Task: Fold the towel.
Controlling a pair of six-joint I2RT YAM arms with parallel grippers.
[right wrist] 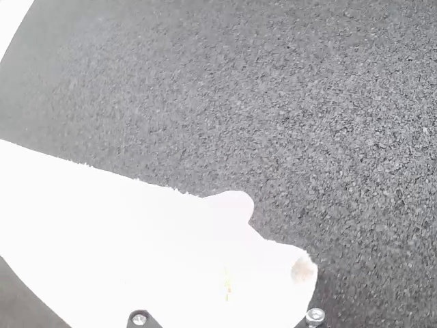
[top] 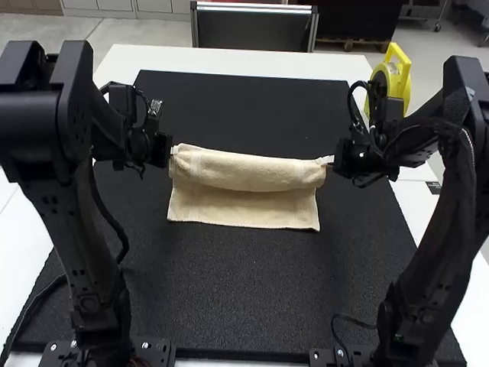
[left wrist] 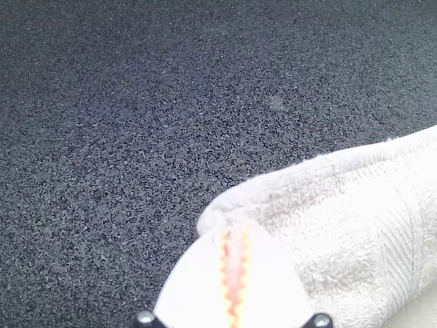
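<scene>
Because the black mat (top: 244,290) bears your towel (top: 244,171) mid-table, partly folded, your left gripper (top: 175,151) and right gripper (top: 328,160) have fingers clamped on its fold's opposite ends, probably to keep it taut and even.

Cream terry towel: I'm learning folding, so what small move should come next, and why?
I'd probably draw the left gripper and right gripper evenly toward the near edge of the towel: they pinch opposite ends of its rounded far band, while its near part lies uncovered.
</scene>
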